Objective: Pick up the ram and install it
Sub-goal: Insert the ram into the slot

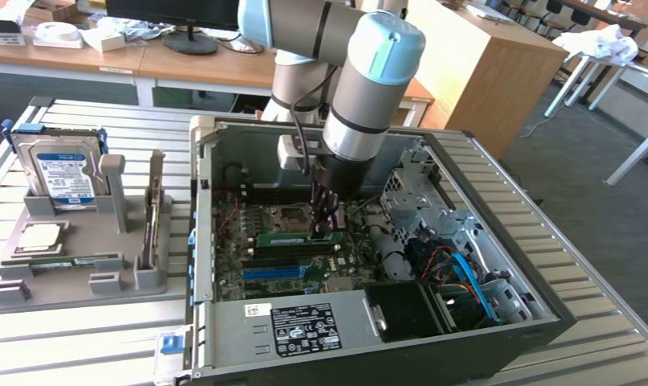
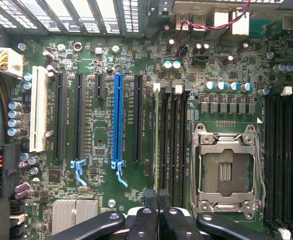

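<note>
Inside the open computer case, the ram, a narrow green stick, stands on edge in a memory slot beside the CPU socket. In the wrist view the ram appears edge-on as a thin pale line running along the black slots. My gripper reaches straight down into the case, and its black fingertips are pressed together around the near end of the stick's top edge. My gripper is shut on it. A second, matching stick lies on the grey holder outside the case.
The grey holder at the exterior view's left also carries a hard drive standing upright and a square silver CPU chip. Case walls, a drive cage and cables surround the motherboard. A blue expansion slot lies beside the memory slots.
</note>
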Controlling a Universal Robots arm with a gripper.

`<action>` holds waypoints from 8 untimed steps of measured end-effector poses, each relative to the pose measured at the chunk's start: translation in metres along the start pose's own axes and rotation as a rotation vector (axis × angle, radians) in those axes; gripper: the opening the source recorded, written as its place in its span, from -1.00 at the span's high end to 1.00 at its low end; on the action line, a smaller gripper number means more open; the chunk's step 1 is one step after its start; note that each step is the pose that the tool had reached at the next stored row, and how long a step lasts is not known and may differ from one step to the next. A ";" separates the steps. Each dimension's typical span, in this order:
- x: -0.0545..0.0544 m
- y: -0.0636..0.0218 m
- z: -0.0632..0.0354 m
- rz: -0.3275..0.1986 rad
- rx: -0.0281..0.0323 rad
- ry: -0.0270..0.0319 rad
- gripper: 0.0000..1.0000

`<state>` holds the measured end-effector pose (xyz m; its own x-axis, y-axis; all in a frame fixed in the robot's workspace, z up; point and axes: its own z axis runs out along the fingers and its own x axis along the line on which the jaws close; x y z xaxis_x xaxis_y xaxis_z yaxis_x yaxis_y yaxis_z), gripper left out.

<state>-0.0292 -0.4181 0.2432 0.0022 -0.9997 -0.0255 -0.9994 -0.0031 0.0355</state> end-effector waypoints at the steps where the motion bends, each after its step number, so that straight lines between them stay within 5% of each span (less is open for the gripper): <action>1: 0.000 0.0000 0.0006 0.000 0.0001 -0.0002 0.77; 8: 0.000 -0.0001 0.0017 0.005 0.0002 0.0000 0.77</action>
<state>-0.0292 -0.4181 0.2415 -0.0026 -0.9997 -0.0253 -0.9994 0.0017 0.0354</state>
